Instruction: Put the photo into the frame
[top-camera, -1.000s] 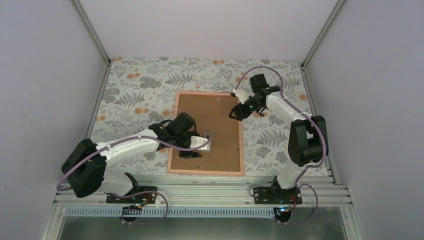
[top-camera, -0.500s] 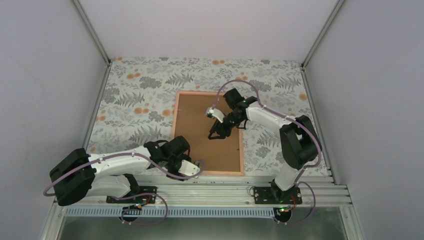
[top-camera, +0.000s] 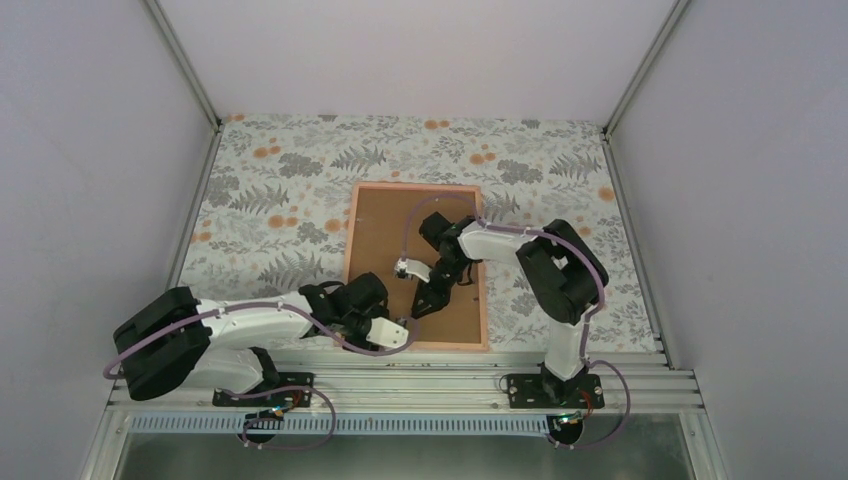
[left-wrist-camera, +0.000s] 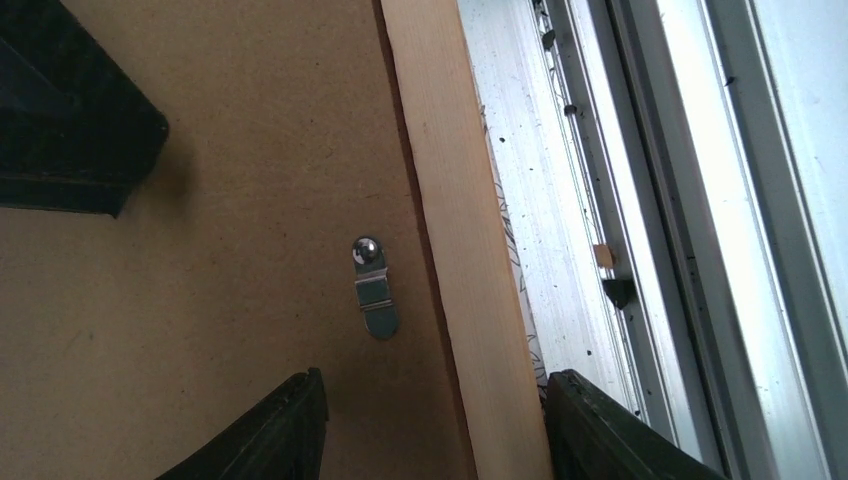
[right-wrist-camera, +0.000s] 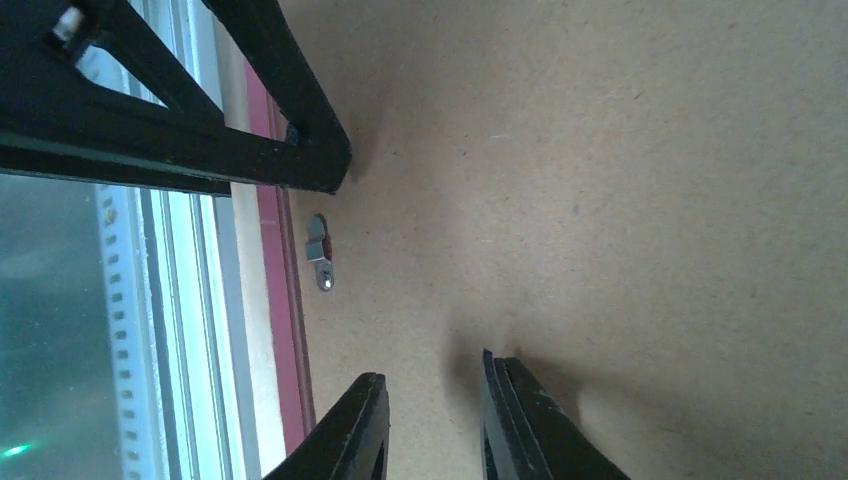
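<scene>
The frame (top-camera: 415, 186) lies face down by the table's near edge, with its brown backing board (top-camera: 400, 230) up. My right claw (top-camera: 425, 300) has come from the frame's far right corner to the board's near part and narrowed, gripping nothing. My left claw (top-camera: 398, 330) has drawn back to the frame's near rail, its jaws apart astride it.

No legible text or numbers, frame (top-camera: 484, 310) and backing board (top-camera: 385, 235) unmarked

We bend our left arm (top-camera: 250, 320) low and inward, its hand (top-camera: 400, 331) with fingers well apart. Our right arm (top-camera: 548, 268) folds back at the elbow; its hand (top-camera: 422, 303) points down, fingers nearly together, a slim gap between.
</scene>
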